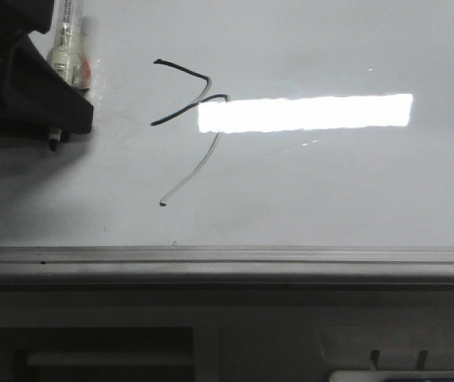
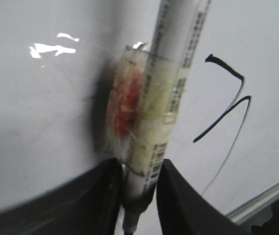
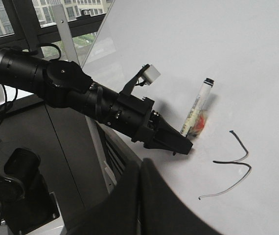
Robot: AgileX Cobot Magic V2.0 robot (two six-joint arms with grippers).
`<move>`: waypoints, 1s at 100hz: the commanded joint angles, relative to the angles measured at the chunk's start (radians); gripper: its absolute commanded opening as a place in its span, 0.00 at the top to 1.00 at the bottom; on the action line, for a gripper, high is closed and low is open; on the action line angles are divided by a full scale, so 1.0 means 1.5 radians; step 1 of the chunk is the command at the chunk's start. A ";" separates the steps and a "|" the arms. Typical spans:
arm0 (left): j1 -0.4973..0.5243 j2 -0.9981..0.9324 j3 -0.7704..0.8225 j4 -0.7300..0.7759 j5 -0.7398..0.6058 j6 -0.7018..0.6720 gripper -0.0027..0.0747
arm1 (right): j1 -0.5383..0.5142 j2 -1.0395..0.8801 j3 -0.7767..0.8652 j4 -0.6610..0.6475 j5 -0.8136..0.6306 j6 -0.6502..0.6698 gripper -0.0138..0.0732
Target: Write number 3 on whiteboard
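Only right wrist: marker (image 3: 197, 108) cap

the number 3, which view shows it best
The front view: the number 3 lies whole and near on the whiteboard, though glare crosses its middle. The right wrist view shows it whole but small, beyond the left hand. The left wrist view shows it beside the marker, its faint tail hard to follow.

One whiteboard (image 1: 330, 191), one marker (image 3: 197, 108), one number 3 (image 1: 191, 103).
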 commanded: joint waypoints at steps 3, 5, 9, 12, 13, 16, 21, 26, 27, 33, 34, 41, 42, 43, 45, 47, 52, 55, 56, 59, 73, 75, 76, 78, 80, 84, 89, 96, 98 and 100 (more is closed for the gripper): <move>0.008 0.023 -0.003 0.007 -0.136 -0.002 0.55 | -0.004 -0.001 -0.016 0.017 -0.040 0.001 0.91; 0.008 0.023 -0.003 0.007 -0.140 -0.002 0.52 | -0.004 -0.001 -0.016 0.017 -0.041 0.001 0.91; 0.008 0.023 -0.003 0.007 -0.145 -0.002 0.50 | -0.004 -0.001 -0.016 0.017 -0.043 0.001 0.91; 0.008 0.023 -0.003 0.007 -0.147 -0.002 0.49 | -0.004 -0.001 -0.016 0.017 -0.046 0.001 0.91; 0.008 0.023 -0.003 0.007 -0.148 -0.002 0.49 | -0.004 -0.001 -0.016 0.017 -0.046 0.001 0.91; 0.008 0.023 -0.003 0.007 -0.151 -0.002 0.49 | -0.004 -0.001 -0.016 0.017 -0.047 0.001 0.91; 0.008 0.023 -0.003 0.007 -0.154 -0.002 0.49 | -0.004 -0.001 -0.016 0.017 -0.050 0.001 0.91; 0.008 0.023 -0.003 0.007 -0.158 -0.002 0.49 | -0.004 -0.001 -0.016 0.017 -0.051 0.001 0.91; 0.008 0.023 -0.003 0.007 -0.158 -0.002 0.48 | -0.004 -0.001 -0.016 0.017 -0.051 0.001 0.91; 0.008 0.023 -0.003 0.007 -0.158 -0.002 0.45 | -0.004 -0.001 -0.016 0.017 -0.051 0.001 0.91; 0.008 0.023 -0.003 0.007 -0.158 -0.002 0.43 | -0.004 -0.001 -0.016 0.017 -0.051 0.001 0.91; 0.008 0.021 -0.004 0.007 -0.158 -0.002 0.33 | -0.004 -0.001 -0.016 0.017 -0.053 0.001 0.91; 0.008 0.019 -0.004 0.007 -0.158 -0.002 0.32 | -0.004 -0.001 -0.016 0.017 -0.055 0.001 0.91; 0.008 0.017 -0.004 0.007 -0.158 -0.002 0.31 | -0.004 -0.001 -0.016 0.017 -0.055 0.001 0.91; 0.008 0.014 -0.004 0.007 -0.158 -0.002 0.28 | -0.004 -0.001 -0.016 0.017 -0.057 0.001 0.91; 0.008 0.009 -0.004 0.007 -0.158 -0.002 0.25 | -0.004 -0.001 -0.016 0.017 -0.061 0.001 0.91; 0.008 -0.007 -0.004 0.007 -0.158 -0.002 0.22 | -0.004 -0.001 -0.016 0.014 -0.074 0.001 0.91; 0.008 -0.018 -0.004 0.007 -0.158 -0.002 0.21 | -0.004 -0.001 -0.016 0.011 -0.084 0.001 0.91; 0.008 -0.024 -0.004 0.007 -0.158 -0.002 0.21 | -0.004 -0.001 -0.016 0.009 -0.089 0.001 0.91; 0.008 -0.039 -0.004 0.007 -0.158 -0.002 0.21 | -0.004 -0.001 -0.016 0.008 -0.099 0.001 0.91; 0.008 -0.133 -0.004 0.020 -0.162 -0.002 0.21 | -0.004 -0.001 -0.016 0.002 -0.122 0.001 0.91; 0.008 -0.148 -0.004 0.024 -0.162 -0.002 0.22 | -0.004 -0.001 -0.016 -0.002 -0.122 0.001 0.91; 0.008 -0.153 -0.004 0.024 -0.162 -0.002 0.22 | -0.004 -0.001 -0.016 -0.004 -0.121 0.001 0.91; 0.008 -0.169 -0.004 0.027 -0.158 -0.002 0.22 | -0.004 -0.001 -0.016 -0.005 -0.119 0.001 0.91; 0.008 -0.186 -0.004 0.029 -0.158 -0.002 0.23 | -0.004 -0.001 -0.014 -0.008 -0.116 0.001 0.91; 0.008 -0.221 -0.004 0.032 -0.148 -0.002 0.25 | -0.004 -0.003 -0.011 -0.011 -0.117 0.001 0.91; 0.008 -0.269 -0.004 0.048 -0.133 -0.002 0.29 | -0.004 -0.003 -0.004 -0.018 -0.119 0.001 0.91; 0.008 -0.331 -0.004 0.090 -0.106 -0.002 0.40 | -0.004 -0.010 0.012 -0.049 -0.117 0.001 0.91; 0.008 -0.343 -0.003 0.101 -0.098 -0.002 0.44 | -0.004 -0.012 0.018 -0.061 -0.117 0.001 0.91; 0.008 -0.361 -0.003 0.117 -0.086 -0.002 0.49 | -0.004 -0.017 0.025 -0.072 -0.117 0.001 0.91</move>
